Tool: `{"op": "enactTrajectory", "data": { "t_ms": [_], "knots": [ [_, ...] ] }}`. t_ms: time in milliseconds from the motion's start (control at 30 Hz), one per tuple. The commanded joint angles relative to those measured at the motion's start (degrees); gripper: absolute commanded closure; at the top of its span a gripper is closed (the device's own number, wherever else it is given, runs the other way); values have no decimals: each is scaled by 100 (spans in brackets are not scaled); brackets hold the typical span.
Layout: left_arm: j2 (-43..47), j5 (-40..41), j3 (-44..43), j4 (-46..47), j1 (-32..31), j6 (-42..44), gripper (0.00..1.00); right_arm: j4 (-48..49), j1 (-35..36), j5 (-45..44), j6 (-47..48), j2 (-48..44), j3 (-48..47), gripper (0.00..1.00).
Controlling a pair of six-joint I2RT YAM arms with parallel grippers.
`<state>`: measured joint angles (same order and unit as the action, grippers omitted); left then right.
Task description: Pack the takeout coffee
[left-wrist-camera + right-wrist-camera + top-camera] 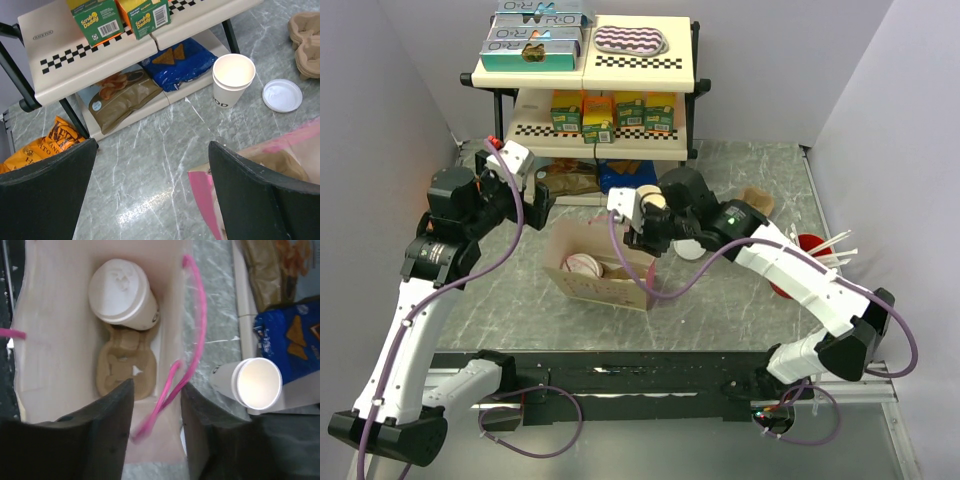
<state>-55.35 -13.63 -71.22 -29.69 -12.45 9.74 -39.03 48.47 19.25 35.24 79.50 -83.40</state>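
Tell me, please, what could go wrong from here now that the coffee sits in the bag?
In the right wrist view, the pink handle crosses the gap of the open right gripper; lifting away could snag it and tip the bag. The takeout coffee seems to lean at one end of the carrier, so a jolt might topple it.

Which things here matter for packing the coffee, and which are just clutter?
Job: lidded cup, cardboard carrier, paper bag holding both.
Clutter: lidless cup stack, loose lid, blue chip bag, Scrub Daddy boxes, red cup with straws.
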Motion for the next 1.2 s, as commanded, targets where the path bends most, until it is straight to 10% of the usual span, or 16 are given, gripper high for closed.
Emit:
{"op": "enactTrajectory", "data": {
  "t_ms": [0, 167, 367, 833, 1167],
  "knots": [
    [138, -201, -103, 385, 23, -95, 1, -411, -188, 308, -359, -14, -782, 43],
    [209, -421, 38, 596, 23, -218, 1, -984, -408, 405, -773, -286, -1240, 23],
    [358, -623, 266, 903, 23, -437, 1, -1502, -1319, -78, -1169, -1226, -890, 21],
    [868, -878, 583, 1009, 93, -745, 1, -2496, -5618, -606, -976, -1904, 272, 50],
    [1088, -1159, 654, 1080, 225, -930, 0, -2663, -8159, -342, -1072, -1219, -475, 51]
  ]
}}
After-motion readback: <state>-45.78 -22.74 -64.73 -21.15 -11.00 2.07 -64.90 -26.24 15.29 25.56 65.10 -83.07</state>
